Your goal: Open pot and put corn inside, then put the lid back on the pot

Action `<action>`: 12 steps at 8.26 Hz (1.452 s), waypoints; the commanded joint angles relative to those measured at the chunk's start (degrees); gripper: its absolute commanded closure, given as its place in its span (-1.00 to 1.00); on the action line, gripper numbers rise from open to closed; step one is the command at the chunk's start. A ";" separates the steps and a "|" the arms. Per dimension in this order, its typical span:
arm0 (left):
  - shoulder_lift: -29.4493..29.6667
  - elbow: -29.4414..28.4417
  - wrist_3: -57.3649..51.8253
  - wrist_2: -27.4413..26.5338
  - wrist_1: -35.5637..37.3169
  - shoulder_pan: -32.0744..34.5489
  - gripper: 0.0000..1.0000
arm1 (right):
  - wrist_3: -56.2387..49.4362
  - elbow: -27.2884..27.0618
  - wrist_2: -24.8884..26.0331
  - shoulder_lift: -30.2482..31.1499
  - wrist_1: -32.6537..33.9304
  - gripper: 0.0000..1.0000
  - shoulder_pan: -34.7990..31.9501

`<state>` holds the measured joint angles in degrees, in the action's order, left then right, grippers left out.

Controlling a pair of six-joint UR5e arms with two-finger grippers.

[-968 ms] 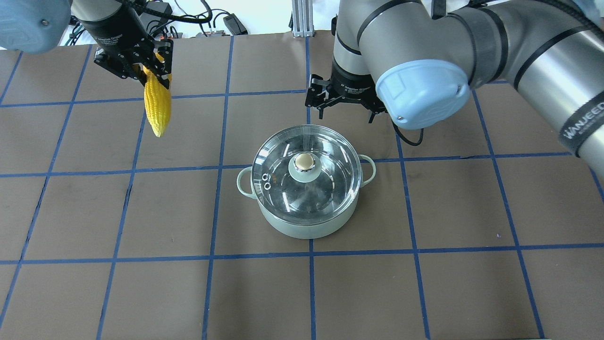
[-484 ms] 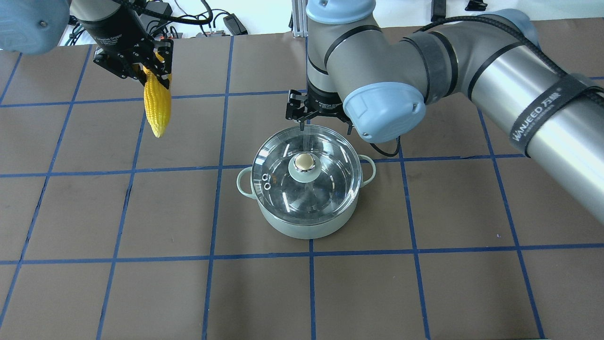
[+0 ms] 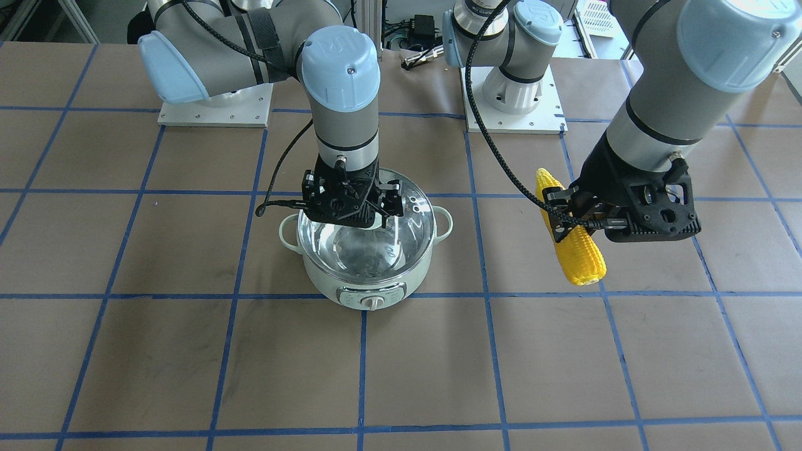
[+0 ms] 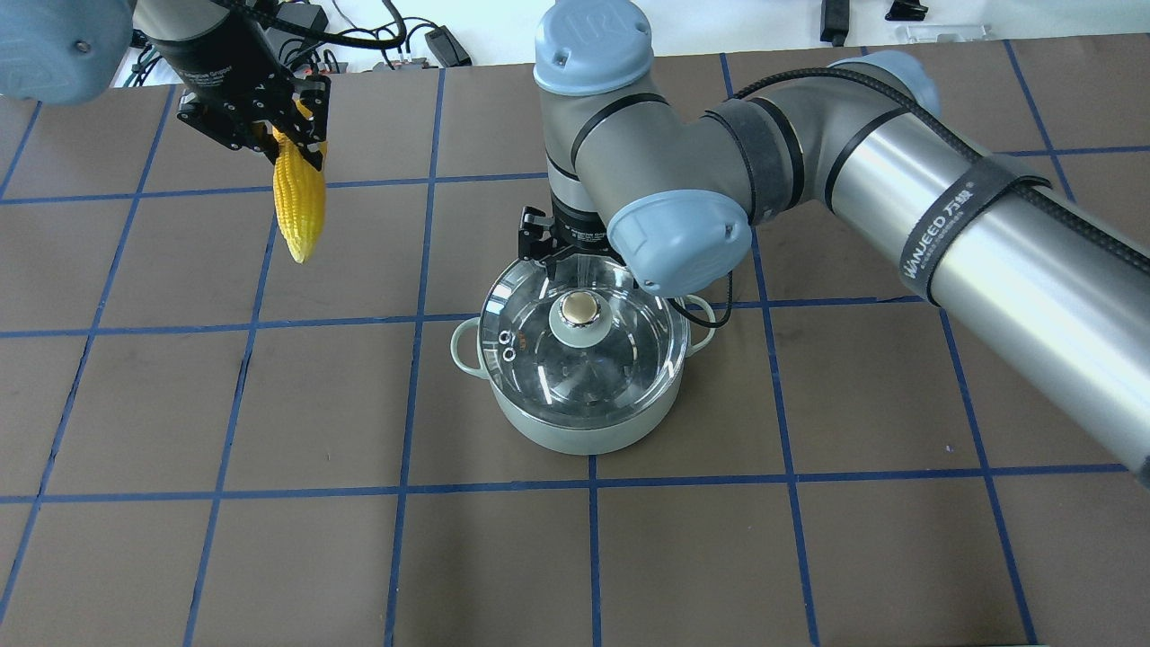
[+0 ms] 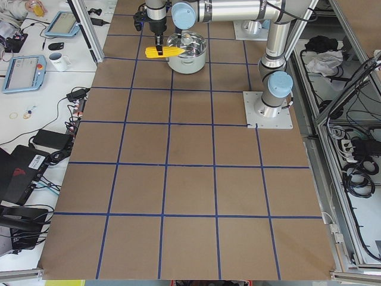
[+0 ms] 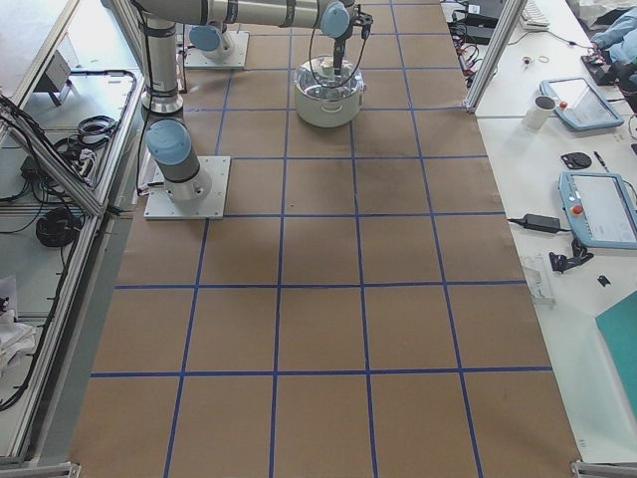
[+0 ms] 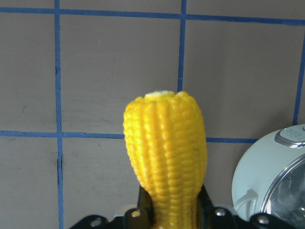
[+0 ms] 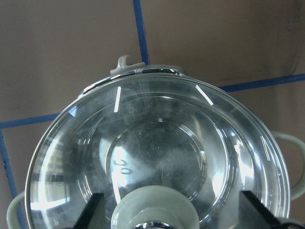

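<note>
The mint-green pot (image 4: 575,436) stands mid-table with the glass lid (image 4: 620,368) on it; its beige-gold knob (image 4: 580,310) is uncovered. My right gripper (image 3: 351,219) hangs open just above the lid. In the right wrist view its fingers (image 8: 95,207) stand wide apart on either side of the knob's pale green base (image 8: 157,210), apart from it. My left gripper (image 4: 292,144) is shut on the yellow corn (image 4: 301,211), held in the air to the pot's left. The corn also shows in the left wrist view (image 7: 167,157) and the front view (image 3: 573,247).
The brown table carries a blue tape grid (image 4: 413,314). Both arms' base plates (image 3: 216,106) sit at the robot's side. Cables and adapters (image 4: 395,40) lie along the far edge. Side benches hold tablets and a mug (image 5: 59,59).
My right arm has swung left and brought its open gripper from behind the pot to over the lid. My left gripper with the corn has stayed put.
</note>
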<state>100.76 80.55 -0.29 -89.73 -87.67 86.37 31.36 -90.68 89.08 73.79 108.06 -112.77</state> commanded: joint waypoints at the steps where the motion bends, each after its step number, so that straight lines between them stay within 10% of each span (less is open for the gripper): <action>1: 0.05 0.04 -0.06 -0.09 -0.22 0.03 1.00 | 0.54 -0.28 -0.31 -0.58 -1.09 -1.00 -0.52; 6: 0.05 0.04 -0.06 0.00 -0.49 0.11 1.00 | 0.54 -1.60 -0.84 -1.20 -1.27 -0.84 -1.49; 12: 0.05 0.22 -0.24 0.00 -0.66 0.12 1.00 | 0.19 -1.51 -1.63 -0.67 -2.06 0.28 -2.99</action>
<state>100.81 80.77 -0.50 -89.74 -88.26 86.48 31.94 -92.25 87.40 73.09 106.22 -115.59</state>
